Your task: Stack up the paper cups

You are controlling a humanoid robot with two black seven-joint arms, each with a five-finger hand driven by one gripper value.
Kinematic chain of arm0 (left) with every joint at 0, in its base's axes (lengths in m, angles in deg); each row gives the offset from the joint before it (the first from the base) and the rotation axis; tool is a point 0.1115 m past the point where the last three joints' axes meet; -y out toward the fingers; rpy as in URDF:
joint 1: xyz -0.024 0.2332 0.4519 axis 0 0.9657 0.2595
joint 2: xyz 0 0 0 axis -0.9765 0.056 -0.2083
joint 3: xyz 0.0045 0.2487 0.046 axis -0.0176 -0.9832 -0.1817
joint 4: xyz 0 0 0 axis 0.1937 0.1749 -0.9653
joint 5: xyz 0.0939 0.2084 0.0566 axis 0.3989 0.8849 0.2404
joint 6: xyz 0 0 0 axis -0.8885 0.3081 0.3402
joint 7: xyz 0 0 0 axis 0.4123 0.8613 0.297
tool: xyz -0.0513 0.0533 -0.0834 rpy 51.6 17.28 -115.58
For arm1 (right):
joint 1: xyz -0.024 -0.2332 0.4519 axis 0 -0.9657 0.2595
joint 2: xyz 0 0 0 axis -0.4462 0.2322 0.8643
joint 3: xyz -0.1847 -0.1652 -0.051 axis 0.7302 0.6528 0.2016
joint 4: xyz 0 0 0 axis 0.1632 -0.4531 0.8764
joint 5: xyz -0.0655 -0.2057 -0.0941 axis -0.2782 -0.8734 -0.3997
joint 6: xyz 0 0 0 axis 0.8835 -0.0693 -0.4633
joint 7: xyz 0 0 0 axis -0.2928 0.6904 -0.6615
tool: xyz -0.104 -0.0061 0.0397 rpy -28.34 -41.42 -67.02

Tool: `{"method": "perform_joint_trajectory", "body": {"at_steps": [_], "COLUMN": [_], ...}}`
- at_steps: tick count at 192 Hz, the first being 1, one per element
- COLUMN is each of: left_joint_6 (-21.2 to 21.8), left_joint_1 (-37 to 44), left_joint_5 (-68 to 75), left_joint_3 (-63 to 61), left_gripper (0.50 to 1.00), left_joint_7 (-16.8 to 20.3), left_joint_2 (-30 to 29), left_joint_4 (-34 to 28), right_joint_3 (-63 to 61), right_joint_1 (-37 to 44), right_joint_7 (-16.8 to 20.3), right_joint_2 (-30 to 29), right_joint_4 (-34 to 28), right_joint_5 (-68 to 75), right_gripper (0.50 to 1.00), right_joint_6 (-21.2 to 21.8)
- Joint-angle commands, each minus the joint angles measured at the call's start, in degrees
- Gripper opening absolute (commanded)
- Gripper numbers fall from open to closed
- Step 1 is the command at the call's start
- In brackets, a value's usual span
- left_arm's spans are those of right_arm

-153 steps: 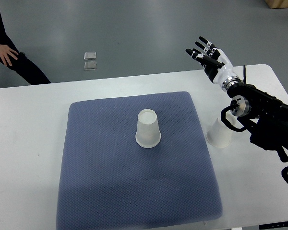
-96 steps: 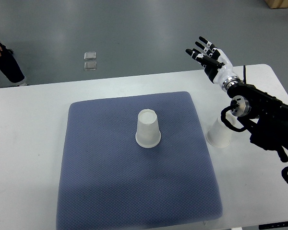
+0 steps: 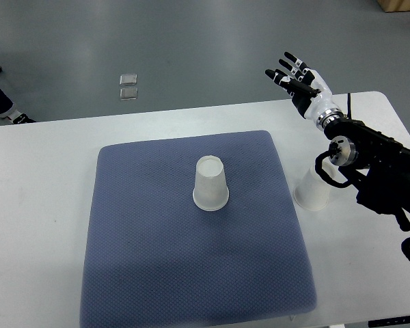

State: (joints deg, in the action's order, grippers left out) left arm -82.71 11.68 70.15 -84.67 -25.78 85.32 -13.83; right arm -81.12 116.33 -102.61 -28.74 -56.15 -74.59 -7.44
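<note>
Translucent white cups (image 3: 210,183) (image 3: 312,190), blue-grey textured mat (image 3: 191,260), white table (image 3: 34,205), blk/white right hand (image 3: 301,80).

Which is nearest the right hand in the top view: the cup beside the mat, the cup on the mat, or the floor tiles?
From the right hand:
1. Cup beside the mat, under the forearm.
2. Cup on the mat, mat centre.
3. Floor tiles, far left on the floor.

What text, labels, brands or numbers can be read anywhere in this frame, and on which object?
None can be read.
Cup on the mat: plain, no print visible.
Cup off the mat: plain, partly hidden by the right arm.
Right hand: no legible marking.
Mat and table: no text.
Two small floor plates: too small to tell if they carry marks.
Strip at the bottom right corner: faint marks, too small to read.
</note>
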Motion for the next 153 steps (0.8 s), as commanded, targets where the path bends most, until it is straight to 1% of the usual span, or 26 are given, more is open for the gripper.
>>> {"method": "perform_joint_trajectory", "body": {"at_steps": [1, 102, 129, 153], "left_joint_6": [0.0, 0.0, 0.0, 0.0], "left_joint_1": [-0.02, -0.02, -0.02, -0.02], "left_joint_5": [0.0, 0.0, 0.0, 0.0], "left_joint_3": [-0.04, 0.05, 0.05, 0.05], "left_gripper": [1.0, 1.0, 1.0, 1.0], "left_joint_7": [-0.01, -0.01, -0.01, -0.01], "left_joint_2": [0.0, 0.0, 0.0, 0.0], "left_joint_4": [0.01, 0.01, 0.01, 0.01], "right_joint_3": [-0.01, 0.43, 0.96, 1.22], "right_joint_1": [-0.09, 0.53, 0.97, 1.49], "right_joint_7": [0.01, 0.19, 0.45, 0.72], "right_joint_2": [0.1, 0.98, 3.88, 5.11], "right_joint_4": [0.0, -0.18, -0.79, -0.79], "right_joint_5": [-0.07, -0.24, -0.94, -4.37], "right_gripper": [0.913, 0.913, 0.913, 0.913], "right_joint_6": [0.01, -0.17, -0.08, 0.36]}}
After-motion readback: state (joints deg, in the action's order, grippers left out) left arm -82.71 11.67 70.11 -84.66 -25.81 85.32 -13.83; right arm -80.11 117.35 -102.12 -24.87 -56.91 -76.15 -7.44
